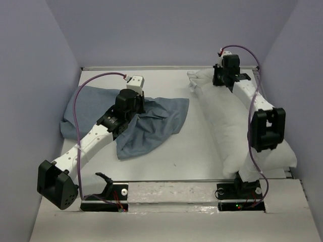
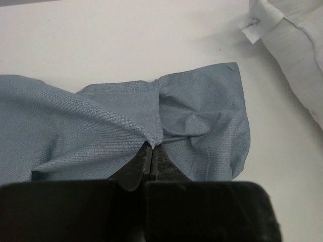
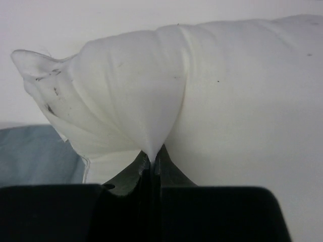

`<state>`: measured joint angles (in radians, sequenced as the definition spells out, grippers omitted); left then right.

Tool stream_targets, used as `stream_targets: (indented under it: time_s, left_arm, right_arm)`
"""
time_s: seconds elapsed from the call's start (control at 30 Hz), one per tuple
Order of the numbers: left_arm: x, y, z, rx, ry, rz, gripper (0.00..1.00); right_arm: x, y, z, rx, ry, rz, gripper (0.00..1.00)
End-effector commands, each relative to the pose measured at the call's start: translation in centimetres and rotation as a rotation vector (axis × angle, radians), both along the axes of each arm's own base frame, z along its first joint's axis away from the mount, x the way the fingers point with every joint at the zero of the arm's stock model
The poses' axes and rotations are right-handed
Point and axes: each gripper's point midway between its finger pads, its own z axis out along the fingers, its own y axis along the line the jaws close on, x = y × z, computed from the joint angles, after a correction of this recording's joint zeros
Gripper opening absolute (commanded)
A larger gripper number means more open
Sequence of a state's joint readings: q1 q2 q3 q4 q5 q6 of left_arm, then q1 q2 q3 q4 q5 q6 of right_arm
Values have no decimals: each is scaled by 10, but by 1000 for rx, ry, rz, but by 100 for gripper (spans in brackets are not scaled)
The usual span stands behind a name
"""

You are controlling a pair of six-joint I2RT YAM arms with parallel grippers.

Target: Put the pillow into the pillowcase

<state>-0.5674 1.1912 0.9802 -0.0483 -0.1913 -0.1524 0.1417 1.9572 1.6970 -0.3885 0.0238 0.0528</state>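
Left gripper [image 2: 152, 154] jaws pinch a pillowcase [image 2: 116, 131] fold on table [image 2: 126, 45]; pillow [image 2: 298, 45] corner upper right.

wht table [image 1: 192, 151], lavender walls [image 1: 166, 30]

The pillowcase [image 2: 202, 121] is seen to be a coarse, visibly woven blue-grey cloth, matt and creased. The pillow [image 3: 227, 101] is covered in a finer, smoother white fabric, also matt, puckered into folds and flecked with small dark specks. The table [image 1: 192, 151] is shown as a smooth, matt white surface, and the left gripper [image 2: 153, 148] is made of a dark, faintly glossy, textured material.
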Motion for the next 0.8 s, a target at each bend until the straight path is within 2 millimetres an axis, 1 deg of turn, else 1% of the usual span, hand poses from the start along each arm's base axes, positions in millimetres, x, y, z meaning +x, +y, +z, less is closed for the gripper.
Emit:
stream_targets:
  time_s: [0.0,0.03,0.1,0.13,0.17,0.2,0.23,0.27,0.3,0.33,0.37,0.4,0.5,0.6,0.63,0.67,0.7,0.77]
  left_arm:
    - [8,-12,26,-105,-58,-26,0]
    - [10,-12,26,-118,-53,-26,0]
    - [15,-12,30,-151,-48,-27,0]
    - [19,-10,34,-187,-46,-25,0]
    - [22,-9,33,-200,-37,-27,0]
    - [24,-8,34,-212,-37,-26,0]
    - [27,-3,36,-233,-41,-14,0]
    - [30,0,36,-243,-44,-4,0]
    - [32,3,36,-252,-43,6,0]
    - [32,0,34,-277,-31,-20,0]
    - [37,8,33,-285,-31,-2,0]
    - [39,9,35,-295,-34,-4,0]
    - [45,18,37,-303,-42,18,0]
    - [47,20,45,-314,-63,19,0]
    - [46,19,48,-320,-70,14,0]
    - [45,18,49,-324,-72,5,0]
    - [45,17,50,-330,-70,-3,0]
    - [41,10,55,-351,-68,-38,0]
  right_arm:
    - [-80,65,143,210,-367,331,0]
    - [-106,88,150,260,-370,429,0]
    - [-147,109,158,349,-377,524,0]
    - [-177,117,156,386,-408,579,0]
    - [-213,133,169,455,-430,678,0]
    - [-231,142,168,489,-435,731,0]
    - [-252,153,150,536,-413,820,0]
    - [-272,165,149,574,-400,881,0]
    - [-286,170,147,589,-394,922,0]
    - [-302,173,151,598,-413,969,0]
    - [-315,178,141,606,-387,1009,0]
    - [-328,184,139,609,-376,1048,0]
    - [-345,181,135,602,-391,1068,0]
    - [-352,178,126,597,-383,1077,0]
    - [-358,181,124,607,-365,1107,0]
    - [-359,184,121,609,-354,1119,0]
    - [-357,188,114,610,-326,1118,0]
    - [-350,194,110,594,-320,1105,0]
